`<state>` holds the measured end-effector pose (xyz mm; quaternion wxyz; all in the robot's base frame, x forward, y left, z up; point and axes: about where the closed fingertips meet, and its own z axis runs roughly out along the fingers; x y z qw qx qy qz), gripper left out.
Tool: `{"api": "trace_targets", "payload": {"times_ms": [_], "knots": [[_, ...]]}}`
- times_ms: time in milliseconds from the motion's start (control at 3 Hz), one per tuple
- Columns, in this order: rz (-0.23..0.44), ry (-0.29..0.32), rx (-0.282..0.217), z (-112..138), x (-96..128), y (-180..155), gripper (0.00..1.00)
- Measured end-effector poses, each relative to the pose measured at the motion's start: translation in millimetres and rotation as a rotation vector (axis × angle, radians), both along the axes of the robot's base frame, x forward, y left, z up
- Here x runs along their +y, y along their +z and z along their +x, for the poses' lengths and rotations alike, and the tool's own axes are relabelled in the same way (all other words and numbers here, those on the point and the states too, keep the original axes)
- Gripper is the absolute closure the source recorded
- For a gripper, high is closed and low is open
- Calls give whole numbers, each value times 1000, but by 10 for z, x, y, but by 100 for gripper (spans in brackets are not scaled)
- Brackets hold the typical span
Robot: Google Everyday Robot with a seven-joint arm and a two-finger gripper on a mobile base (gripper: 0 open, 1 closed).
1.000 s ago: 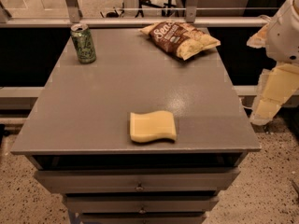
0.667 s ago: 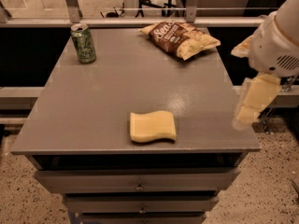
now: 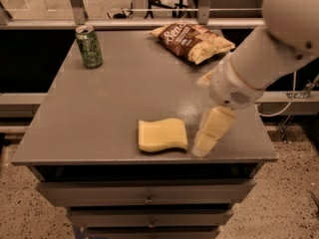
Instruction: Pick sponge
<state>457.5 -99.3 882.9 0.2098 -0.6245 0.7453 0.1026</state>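
The sponge (image 3: 162,135) is a flat pale-yellow pad with wavy edges. It lies flat on the grey table (image 3: 114,98) near the front edge, a little right of centre. My gripper (image 3: 201,115) hangs over the table's front right part, just right of the sponge. Its jaws stand open: one pale yellow finger (image 3: 211,131) points down beside the sponge's right edge, and the other shows only as a tip near the wrist. Nothing is held. The white arm comes in from the upper right.
A green drink can (image 3: 89,46) stands at the table's back left. A brown-and-yellow chip bag (image 3: 192,41) lies at the back right, just behind the arm. Drawers run below the table's front edge. A rail and a window lie behind.
The arm has swung in from the right of the table and lowered, bringing my gripper close to the sponge's right side. The sponge, can and bag have not moved.
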Motion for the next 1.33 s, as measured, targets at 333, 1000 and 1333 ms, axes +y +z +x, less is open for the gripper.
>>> {"api": "trace_targets", "payload": {"times_ms": [333,1000,1333], "knots": [[51,40,33,8,395,-213,0],[105,46,68,108,802,-603,32],[125,30,45,180,764,-532,63]]}}
